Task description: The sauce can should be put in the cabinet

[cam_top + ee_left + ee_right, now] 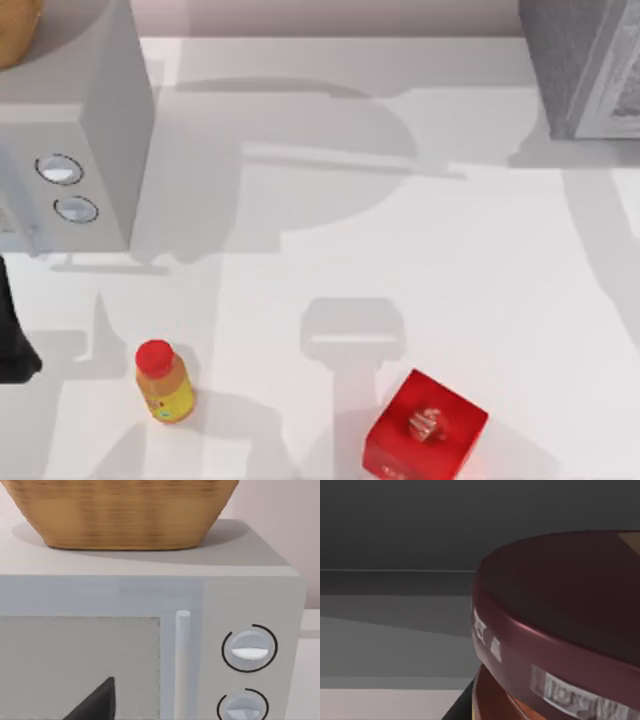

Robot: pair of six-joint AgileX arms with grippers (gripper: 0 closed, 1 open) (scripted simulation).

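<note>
The sauce can (560, 630) sits very close in the right wrist view, its dark maroon lid up and an orange strip of label under it. Behind the can are dark grey flat surfaces, with a paler floor below. The cabinet (585, 65), dark grey and speckled with a pale white-framed front, stands at the table's far right corner in the top view. My left arm (12, 345) is parked at the left edge, in front of the microwave. A dark part of my left gripper (95, 705) shows against the microwave door.
A light-grey microwave (85, 150) with two round dials stands at the far left, a woven basket (125, 510) on top of it. A small yellow bottle with a red cap (163, 382) and a red cube-shaped box (425, 428) stand near the front edge.
</note>
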